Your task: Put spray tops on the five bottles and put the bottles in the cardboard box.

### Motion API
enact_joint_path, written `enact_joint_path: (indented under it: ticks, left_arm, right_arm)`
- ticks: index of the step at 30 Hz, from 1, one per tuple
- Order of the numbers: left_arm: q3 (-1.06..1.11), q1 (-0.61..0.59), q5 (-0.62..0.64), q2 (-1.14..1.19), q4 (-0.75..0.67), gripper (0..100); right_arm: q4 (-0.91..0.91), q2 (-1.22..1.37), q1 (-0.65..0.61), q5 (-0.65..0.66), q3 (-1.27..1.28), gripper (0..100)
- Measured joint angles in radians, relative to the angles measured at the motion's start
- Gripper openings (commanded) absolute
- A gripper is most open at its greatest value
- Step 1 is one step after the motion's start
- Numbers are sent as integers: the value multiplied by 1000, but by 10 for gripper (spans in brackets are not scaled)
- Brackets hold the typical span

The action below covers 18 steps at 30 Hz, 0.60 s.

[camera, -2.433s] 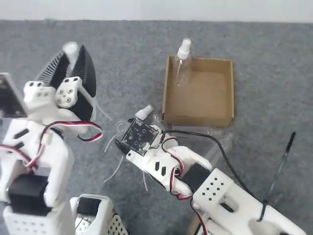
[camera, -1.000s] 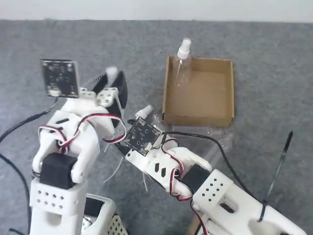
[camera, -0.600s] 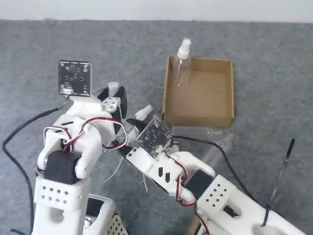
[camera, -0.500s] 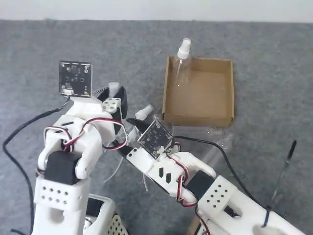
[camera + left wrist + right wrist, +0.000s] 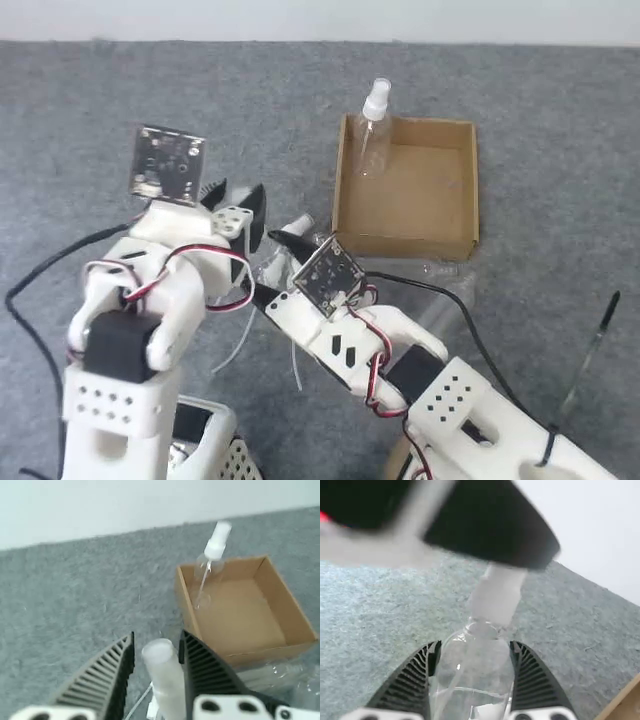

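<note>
Seen from the right wrist, a clear bottle (image 5: 472, 672) sits clamped in the right gripper (image 5: 474, 650), a white spray top (image 5: 497, 597) at its neck. The left wrist view shows the left gripper (image 5: 157, 645) open around that top. From above, both arms meet just beside the cardboard box (image 5: 400, 243), where a capped bottle (image 5: 372, 130) stands in a far corner.

Rough grey carpet-like covering (image 5: 560, 130) under soft even light, plain pale wall (image 5: 300, 18) along the far edge.

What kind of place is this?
Probably a robot practice table: two white robot arms on a grey mat, a cardboard box holding a spray bottle, plain wall behind.
</note>
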Motion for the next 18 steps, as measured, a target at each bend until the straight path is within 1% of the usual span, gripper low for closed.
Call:
enact_joint_path:
  ticks: [3, 4, 8, 12, 16, 18]
  left_arm:
    - [-72, -5, -5, -2, 9, 133]
    - [-91, -23, -15, -2, 9, 133]
    - [-100, -86, -54, 8, -46, 133]
    - [-97, -143, -55, 77, -74, 133]
    - [-57, -133, -66, 112, -74, 133]
    - [-31, -109, -83, 110, -71, 133]
  right_arm:
    - [0, 0, 2, 0, 0, 6]
    - [0, 0, 0, 0, 0, 6]
    - [0, 0, 0, 0, 0, 6]
    - [0, 0, 0, 0, 0, 6]
    - [0, 0, 0, 0, 0, 6]
    - [0, 0, 0, 0, 0, 6]
